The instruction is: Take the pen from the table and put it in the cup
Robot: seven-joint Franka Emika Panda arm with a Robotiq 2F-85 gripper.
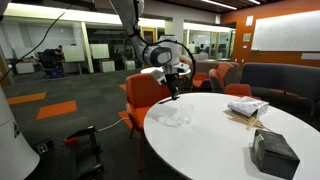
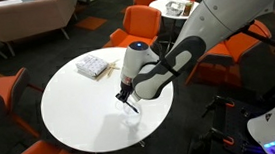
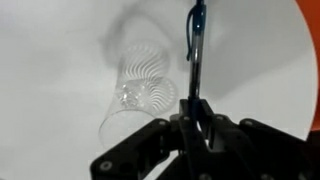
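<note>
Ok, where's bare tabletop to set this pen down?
Bare: on the round white table, the wide stretch from rim to the clear ribbed cup; also the middle, between cup and dark box. Crowded: under the gripper holding the thin dark pen, beside the cup, and around the white packet.

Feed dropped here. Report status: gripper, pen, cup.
Gripper shut on pen, above table. Pen beside cup in wrist view, not inside. Nothing seen between them.
</note>
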